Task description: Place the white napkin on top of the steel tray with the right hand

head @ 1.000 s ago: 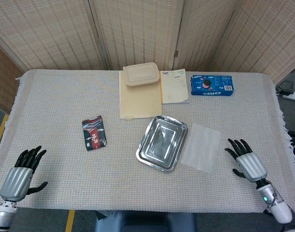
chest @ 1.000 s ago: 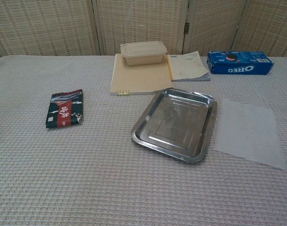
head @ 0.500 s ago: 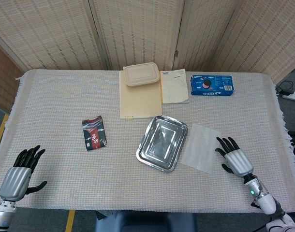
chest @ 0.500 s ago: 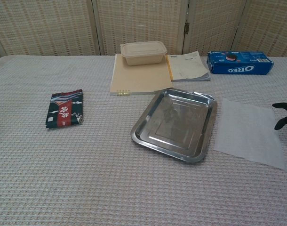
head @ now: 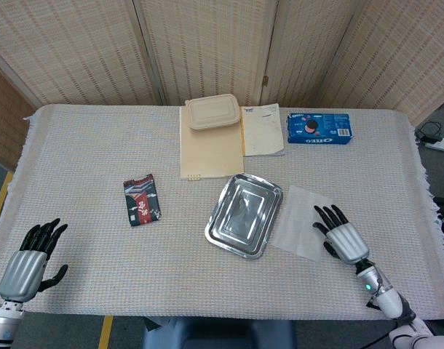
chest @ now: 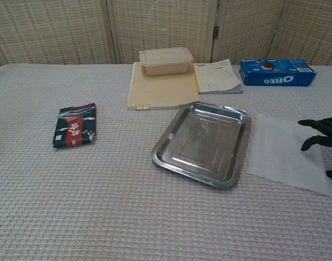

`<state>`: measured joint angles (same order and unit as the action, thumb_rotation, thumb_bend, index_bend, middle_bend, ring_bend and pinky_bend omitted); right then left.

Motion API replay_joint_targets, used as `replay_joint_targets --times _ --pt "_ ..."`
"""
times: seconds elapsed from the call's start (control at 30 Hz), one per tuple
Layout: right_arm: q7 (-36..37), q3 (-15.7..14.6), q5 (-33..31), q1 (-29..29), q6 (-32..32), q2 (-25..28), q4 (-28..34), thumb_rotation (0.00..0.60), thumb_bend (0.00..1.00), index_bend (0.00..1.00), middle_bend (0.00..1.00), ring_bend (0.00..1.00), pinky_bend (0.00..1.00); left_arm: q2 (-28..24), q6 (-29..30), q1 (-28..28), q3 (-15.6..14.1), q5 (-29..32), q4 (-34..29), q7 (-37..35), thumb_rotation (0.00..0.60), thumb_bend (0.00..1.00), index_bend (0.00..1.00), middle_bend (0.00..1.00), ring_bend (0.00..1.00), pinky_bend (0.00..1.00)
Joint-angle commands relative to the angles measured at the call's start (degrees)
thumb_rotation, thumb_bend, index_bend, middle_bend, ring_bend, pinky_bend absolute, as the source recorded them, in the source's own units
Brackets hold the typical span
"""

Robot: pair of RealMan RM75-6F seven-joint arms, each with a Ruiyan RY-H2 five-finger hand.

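Observation:
The white napkin [head: 298,219] [chest: 280,149] lies flat on the tablecloth, just right of the steel tray [head: 244,214] [chest: 204,142]. My right hand [head: 340,238] [chest: 322,136] is open, fingers spread, at the napkin's right edge; whether it touches the napkin I cannot tell. The tray is bare and sits at the table's middle. My left hand [head: 25,265] is open near the front left corner, holding nothing, and shows only in the head view.
A dark patterned packet [head: 141,201] [chest: 74,125] lies left of the tray. Behind the tray are a tan folder [head: 209,149], a lidded beige food box [head: 213,112] [chest: 165,60], a paper booklet [head: 263,131] and a blue Oreo box [head: 319,128] [chest: 277,72].
My right hand has moved left from beside the napkin to its right edge, entering the chest view. The left hand has barely shifted.

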<state>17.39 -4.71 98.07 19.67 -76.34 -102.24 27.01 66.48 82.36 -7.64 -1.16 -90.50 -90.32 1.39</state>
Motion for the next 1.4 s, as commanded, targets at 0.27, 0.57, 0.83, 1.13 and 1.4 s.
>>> replay_joint_targets --times 0.27,0.57,0.83,1.13,1.4 --pt "-1.11 -0.03 -0.52 1.16 0.91 -0.63 0.36 0.6 0.47 0.33 0.0 0.0 0.0 0.02 0.16 0.06 -0.04 -0.13 -0.17 0.45 0.6 0.51 0.0 0.0 0.0 0.0" --pt "-1.49 -0.29 -0.6 1.61 0.59 -2.47 -0.75 0.6 0.5 0.47 0.0 0.0 0.0 -0.05 0.48 0.14 -0.03 -0.33 -0.19 0.21 0.6 0.63 0.0 0.0 0.0 0.0" --pt "1.3 0.14 -0.88 1.37 -2.71 -3.16 -1.88 0.6 0.51 0.59 0.05 0.0 0.0 -0.01 0.33 0.08 -0.02 -0.29 -0.12 0.16 0.6 0.63 0.0 0.0 0.0 0.0" --pt "3.09 0.36 -1.05 1.04 -5.59 -3.94 -3.88 0.6 0.51 0.68 0.13 0.04 0.0 -0.04 0.51 0.12 -0.13 -0.6 -0.3 0.24 0.6 0.63 0.0 0.0 0.0 0.0" --pt "4.5 3.04 -2.83 1.42 -10.18 -3.55 -2.4 0.6 0.52 0.68 0.14 0.04 0.0 -0.28 0.92 0.2 -0.24 -1.1 -0.52 -0.29 0.6 0.63 0.0 0.0 0.0 0.0"
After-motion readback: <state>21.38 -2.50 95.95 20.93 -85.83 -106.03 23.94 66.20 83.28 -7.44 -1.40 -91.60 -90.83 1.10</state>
